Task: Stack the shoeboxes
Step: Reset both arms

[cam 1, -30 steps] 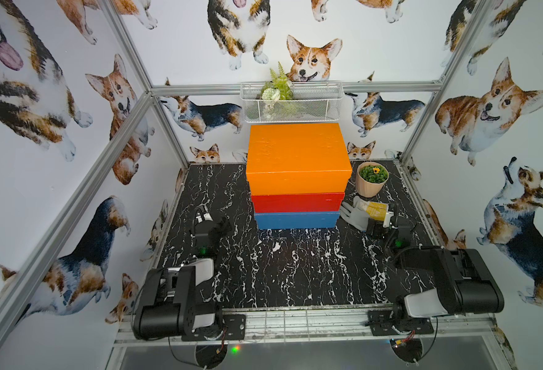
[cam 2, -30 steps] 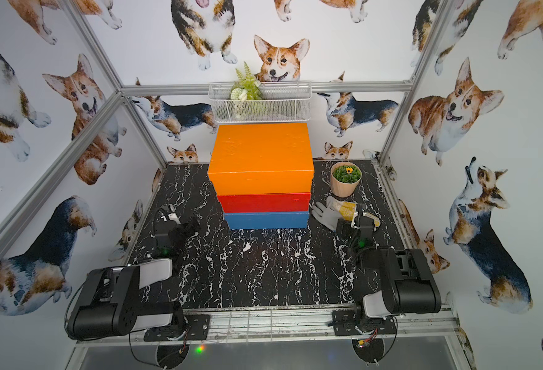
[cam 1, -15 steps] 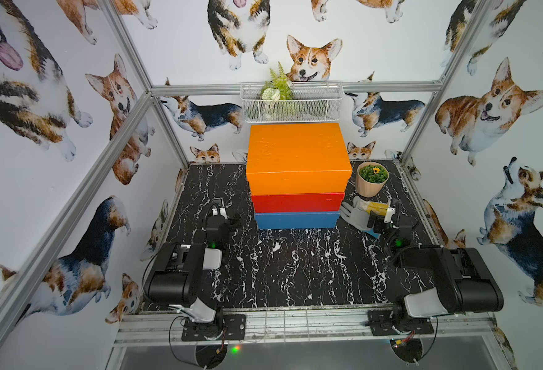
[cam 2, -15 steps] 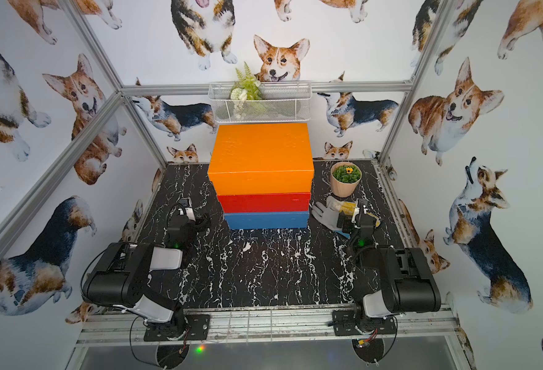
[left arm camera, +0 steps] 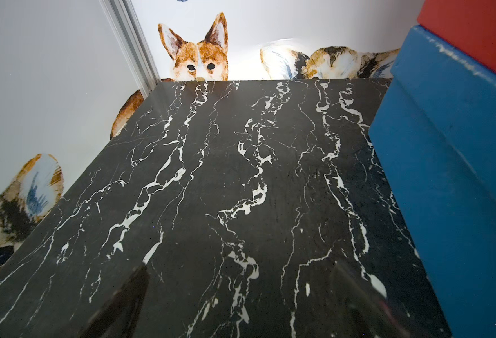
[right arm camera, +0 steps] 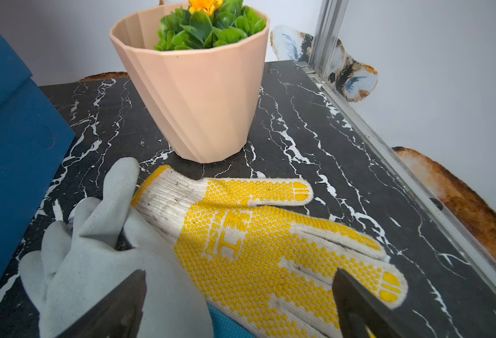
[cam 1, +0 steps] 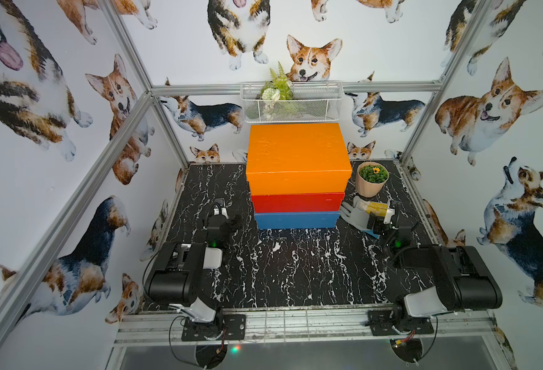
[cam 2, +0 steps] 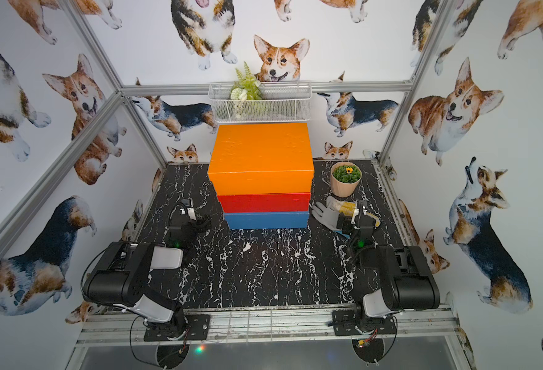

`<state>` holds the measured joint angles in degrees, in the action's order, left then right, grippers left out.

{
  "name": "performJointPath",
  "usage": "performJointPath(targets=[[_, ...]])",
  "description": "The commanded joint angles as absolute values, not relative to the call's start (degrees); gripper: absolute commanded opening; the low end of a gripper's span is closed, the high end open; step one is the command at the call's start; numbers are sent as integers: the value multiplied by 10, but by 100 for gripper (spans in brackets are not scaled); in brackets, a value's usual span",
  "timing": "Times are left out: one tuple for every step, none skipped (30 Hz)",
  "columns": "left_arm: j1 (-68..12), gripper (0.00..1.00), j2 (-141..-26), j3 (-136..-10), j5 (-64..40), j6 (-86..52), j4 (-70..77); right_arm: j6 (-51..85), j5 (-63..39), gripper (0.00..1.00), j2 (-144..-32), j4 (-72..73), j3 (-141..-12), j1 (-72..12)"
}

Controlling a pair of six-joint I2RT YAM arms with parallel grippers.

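The three shoeboxes stand in one stack at the back middle of the table, seen in both top views: orange shoebox [cam 1: 297, 157] on top, red shoebox [cam 1: 297, 202] under it, blue shoebox [cam 1: 295, 220] at the bottom. My left gripper [cam 1: 228, 219] hovers low just left of the blue box's front corner. In the left wrist view it [left arm camera: 241, 272] is open over bare marble, with the blue box [left arm camera: 451, 175] and the red box [left arm camera: 480, 35] beside it. My right gripper [cam 1: 380, 221] is open and empty above two gloves [right arm camera: 270, 248], right of the stack.
A beige flower pot [cam 1: 372, 179] with a green plant stands right of the stack, just behind a yellow-dotted glove and a grey glove [right arm camera: 100, 263]. A white wire basket [cam 1: 291, 102] hangs on the back wall above the stack. Aluminium frame posts [cam 1: 167, 134] edge the black marble table [cam 1: 295, 272].
My left arm has lifted its elbow and carried the gripper forward and right, closer to the stack. The right arm has hardly moved. The boxes are unchanged.
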<state>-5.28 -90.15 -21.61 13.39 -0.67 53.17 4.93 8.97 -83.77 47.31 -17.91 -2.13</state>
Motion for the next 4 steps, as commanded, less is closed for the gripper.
performJointPath(targets=[[-53, 100, -902, -220, 135, 2, 533, 43, 95, 100, -838, 500, -181, -22], [-53, 100, -901, -219, 135, 2, 533, 43, 95, 100, -838, 500, -180, -22], [-53, 100, -900, -219, 135, 2, 535, 43, 94, 100, -838, 501, -181, -21], [-53, 100, -901, -218, 135, 2, 536, 43, 94, 100, -838, 501, -180, -21]])
